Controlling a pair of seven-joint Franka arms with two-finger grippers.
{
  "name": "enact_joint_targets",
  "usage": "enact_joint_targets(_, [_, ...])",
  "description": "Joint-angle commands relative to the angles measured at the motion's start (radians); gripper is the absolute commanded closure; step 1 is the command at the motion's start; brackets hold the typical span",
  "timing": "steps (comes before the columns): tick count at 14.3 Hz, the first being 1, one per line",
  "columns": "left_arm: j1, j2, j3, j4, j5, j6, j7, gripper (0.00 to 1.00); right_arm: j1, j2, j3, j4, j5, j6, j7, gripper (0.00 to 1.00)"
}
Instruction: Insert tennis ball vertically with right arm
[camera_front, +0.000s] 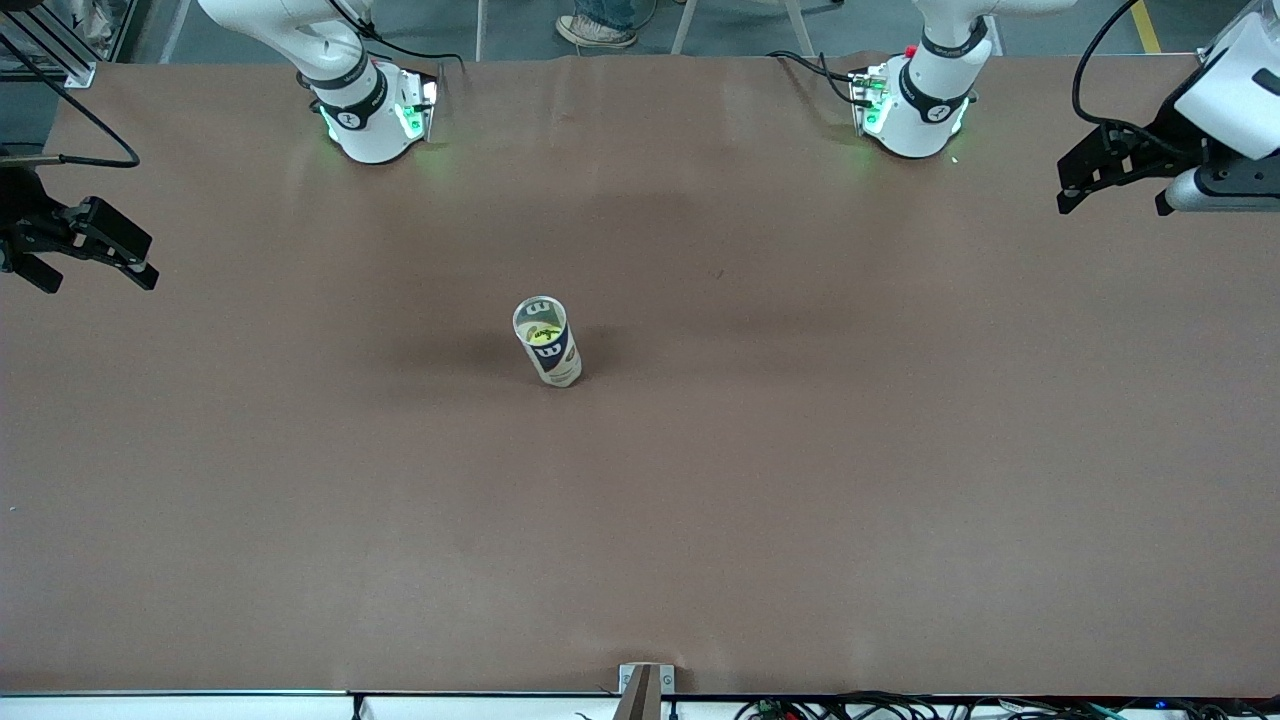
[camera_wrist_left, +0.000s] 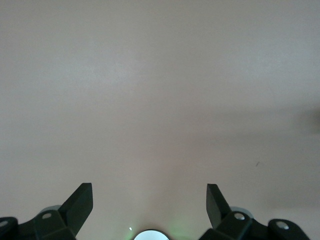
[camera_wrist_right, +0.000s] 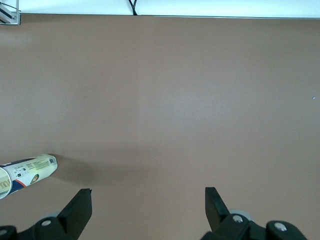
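Observation:
A tall open tennis-ball can stands upright near the middle of the brown table. A yellow-green tennis ball sits inside it, seen through the open top. The can also shows in the right wrist view. My right gripper is open and empty, up in the air over the right arm's end of the table; in its wrist view it holds nothing. My left gripper is open and empty over the left arm's end of the table; in its wrist view it sees only bare table.
The two arm bases stand along the table's edge farthest from the front camera. A small metal bracket and cables lie at the nearest edge. A white strip edges the table in the right wrist view.

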Motion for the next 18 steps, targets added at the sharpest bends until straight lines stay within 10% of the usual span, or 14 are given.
enact_joint_targets(1, [-0.009,-0.028,0.010,-0.022,0.003,-0.010,0.013,0.00,-0.003,-0.027,0.002,-0.031,-0.011,-0.045,-0.003,0.00])
enact_joint_targets(18, [-0.010,-0.025,0.023,-0.013,0.001,-0.033,0.047,0.00,-0.004,-0.017,0.000,-0.031,-0.009,-0.071,0.000,0.00])
